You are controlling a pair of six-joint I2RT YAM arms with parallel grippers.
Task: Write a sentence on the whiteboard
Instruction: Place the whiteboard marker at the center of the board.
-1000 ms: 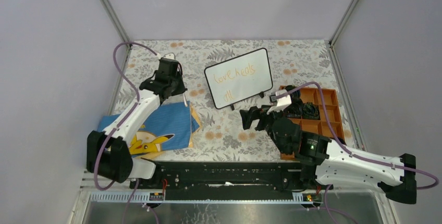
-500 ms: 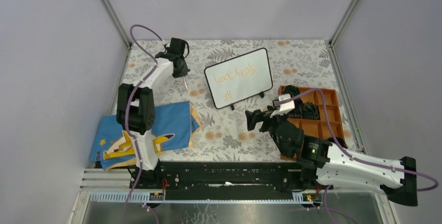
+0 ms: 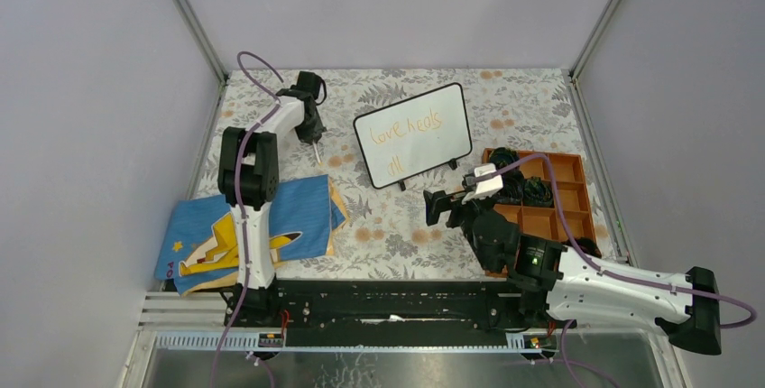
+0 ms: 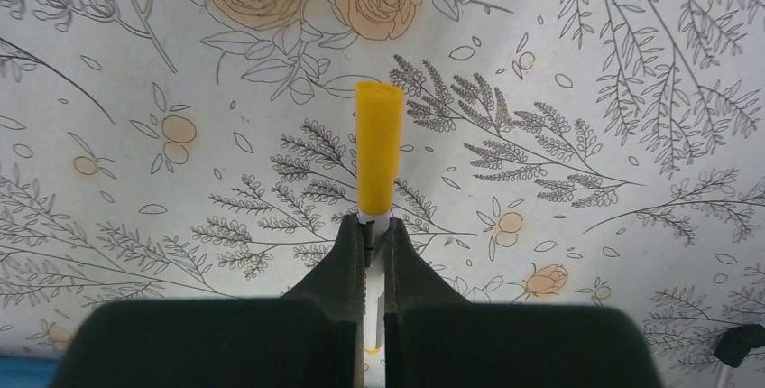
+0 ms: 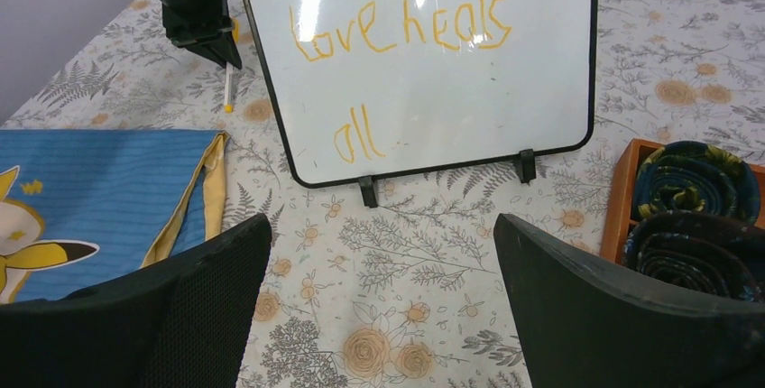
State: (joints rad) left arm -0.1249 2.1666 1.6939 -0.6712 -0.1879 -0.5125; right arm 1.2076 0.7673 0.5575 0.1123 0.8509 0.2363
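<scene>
Catching bright glare across the glossy, smooth white face of the whiteboard (image 5: 469,108) at upper centre of the right wrist view, inside a thin black plastic-looking frame. Showing a finely ribbed, matt weave on the blue cloth (image 5: 99,180) at lower left, lying on a matt printed table cover (image 5: 433,262). Looking smooth and faintly shiny on the yellow plastic cap of the marker (image 4: 377,158), matt on the orange tray (image 5: 618,207) at right.

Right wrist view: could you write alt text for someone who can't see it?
A whiteboard with the orange handwritten sentence "love heals all" stands on a floral tablecloth. A blue cartoon cloth lies left, an orange tray right, and open jaws frame the bottom.
</scene>
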